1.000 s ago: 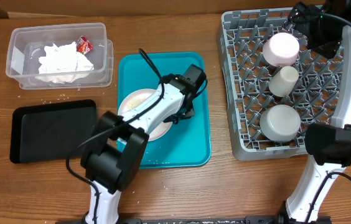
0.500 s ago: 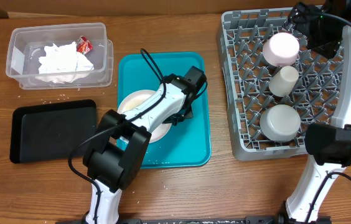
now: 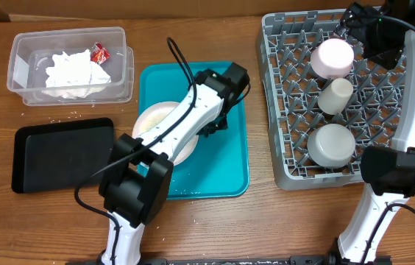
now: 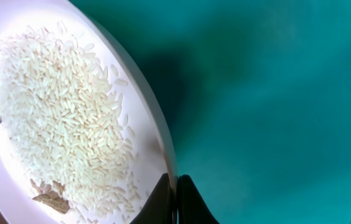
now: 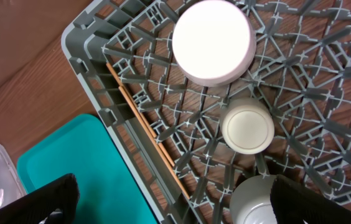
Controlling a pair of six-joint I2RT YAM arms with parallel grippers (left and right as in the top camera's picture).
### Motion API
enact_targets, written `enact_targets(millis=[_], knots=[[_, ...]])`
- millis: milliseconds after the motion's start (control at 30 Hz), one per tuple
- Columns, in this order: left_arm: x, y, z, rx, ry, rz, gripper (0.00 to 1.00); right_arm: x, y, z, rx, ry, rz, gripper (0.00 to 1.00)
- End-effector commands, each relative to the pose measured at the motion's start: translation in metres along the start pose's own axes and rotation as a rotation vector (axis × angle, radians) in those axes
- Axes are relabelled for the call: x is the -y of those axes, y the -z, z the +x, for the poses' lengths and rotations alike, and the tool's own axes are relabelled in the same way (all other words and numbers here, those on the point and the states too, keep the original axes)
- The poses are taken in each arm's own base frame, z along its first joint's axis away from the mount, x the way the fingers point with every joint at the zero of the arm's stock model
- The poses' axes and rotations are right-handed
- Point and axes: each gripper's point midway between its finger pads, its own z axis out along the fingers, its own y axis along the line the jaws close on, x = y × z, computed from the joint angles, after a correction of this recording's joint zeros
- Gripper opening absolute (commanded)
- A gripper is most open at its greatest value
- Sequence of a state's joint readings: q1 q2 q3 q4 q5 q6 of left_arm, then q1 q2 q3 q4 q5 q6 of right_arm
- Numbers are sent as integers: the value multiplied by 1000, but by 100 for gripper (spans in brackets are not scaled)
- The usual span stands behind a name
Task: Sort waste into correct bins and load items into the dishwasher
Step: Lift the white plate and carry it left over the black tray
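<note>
A white plate (image 3: 151,120) with loose rice on it is being lifted off the teal tray (image 3: 226,173). My left gripper (image 3: 212,128) is shut on the plate's right rim. In the left wrist view the black fingertips (image 4: 175,200) pinch the rim of the plate (image 4: 70,124), which looks tilted over the tray (image 4: 275,93). My right gripper (image 5: 182,205) is open and empty, high above the grey dishwasher rack (image 3: 288,147). The rack holds a pink bowl (image 3: 332,57), a cream cup (image 3: 335,95) and a grey bowl (image 3: 331,145).
A clear bin (image 3: 119,70) at the back left holds white tissue and a red wrapper (image 3: 100,52). A black tray (image 3: 62,153) lies left of the teal tray. Wooden chopsticks (image 5: 144,130) lie in the rack's left edge.
My left wrist has moved toward the back of the teal tray, and the plate has shifted a little left with its gripped rim raised. The right arm has not moved.
</note>
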State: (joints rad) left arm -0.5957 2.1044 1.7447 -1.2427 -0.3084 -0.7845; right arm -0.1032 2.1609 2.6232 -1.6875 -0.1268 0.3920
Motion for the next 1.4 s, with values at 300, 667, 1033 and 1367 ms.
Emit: enact_targets(millis=[300, 667, 1033, 1367], knots=[[-82, 22, -41, 23, 275, -179, 4, -4, 14, -1, 33, 5, -23, 100], [-154, -9, -59, -230, 598, -34, 4, -4, 14, -2, 34, 5, -23, 100], [-204, -28, -85, -366, 742, 322, 4, -4, 14, -2, 34, 5, -23, 100], [-233, -22, -96, -397, 789, 597, 4, -4, 14, -1, 33, 5, -23, 100]])
